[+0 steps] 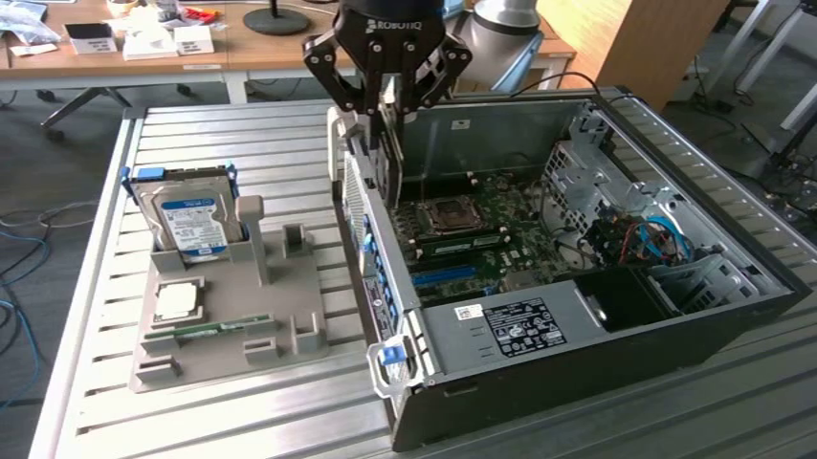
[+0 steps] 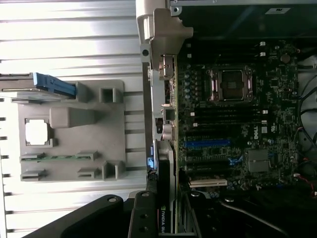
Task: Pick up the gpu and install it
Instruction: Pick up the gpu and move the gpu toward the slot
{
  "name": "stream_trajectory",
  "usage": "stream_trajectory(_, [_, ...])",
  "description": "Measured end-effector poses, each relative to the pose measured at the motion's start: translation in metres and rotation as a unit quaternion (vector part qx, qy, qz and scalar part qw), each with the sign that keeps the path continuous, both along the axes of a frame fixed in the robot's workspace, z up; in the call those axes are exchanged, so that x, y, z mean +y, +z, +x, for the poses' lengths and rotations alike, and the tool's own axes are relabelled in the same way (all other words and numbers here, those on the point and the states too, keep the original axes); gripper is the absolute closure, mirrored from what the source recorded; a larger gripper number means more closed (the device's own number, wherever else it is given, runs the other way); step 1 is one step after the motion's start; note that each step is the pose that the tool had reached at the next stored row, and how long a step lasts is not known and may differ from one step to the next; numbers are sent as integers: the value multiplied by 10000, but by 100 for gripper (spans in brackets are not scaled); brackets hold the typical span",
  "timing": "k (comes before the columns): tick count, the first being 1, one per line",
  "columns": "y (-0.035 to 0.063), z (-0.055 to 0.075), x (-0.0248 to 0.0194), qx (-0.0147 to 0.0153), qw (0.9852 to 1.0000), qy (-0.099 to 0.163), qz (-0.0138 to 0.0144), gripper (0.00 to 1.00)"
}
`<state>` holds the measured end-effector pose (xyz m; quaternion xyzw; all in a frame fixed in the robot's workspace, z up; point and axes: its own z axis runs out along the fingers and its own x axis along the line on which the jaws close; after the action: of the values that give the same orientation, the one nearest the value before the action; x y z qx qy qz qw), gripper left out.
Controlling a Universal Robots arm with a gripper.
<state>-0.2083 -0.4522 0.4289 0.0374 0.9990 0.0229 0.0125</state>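
Observation:
My gripper (image 1: 386, 107) hangs over the open computer case (image 1: 753, 268), at its rear wall on the exterior view's left. It is shut on the gpu (image 1: 386, 153), a thin dark card held on edge and pointing down along that wall. In the wrist view the gpu (image 2: 167, 198) shows edge-on between my two dark fingers (image 2: 142, 213), with a printed label on its cooler. Its lower end stands above the motherboard (image 2: 237, 129), near the blue expansion slot (image 2: 208, 144). I cannot tell whether the card touches a slot.
A grey holder tray (image 1: 224, 335) lies on the slatted metal table, left of the case. It carries an upright hard drive (image 1: 191, 218), a processor (image 1: 175, 301) and a memory stick (image 1: 217, 328). The case's power supply (image 1: 511, 330) sits at the near end. Desks stand behind.

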Motion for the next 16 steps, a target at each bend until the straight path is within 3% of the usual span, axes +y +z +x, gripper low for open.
stream_trajectory(16, [0, 314, 0, 0, 10000, 0, 0, 73])
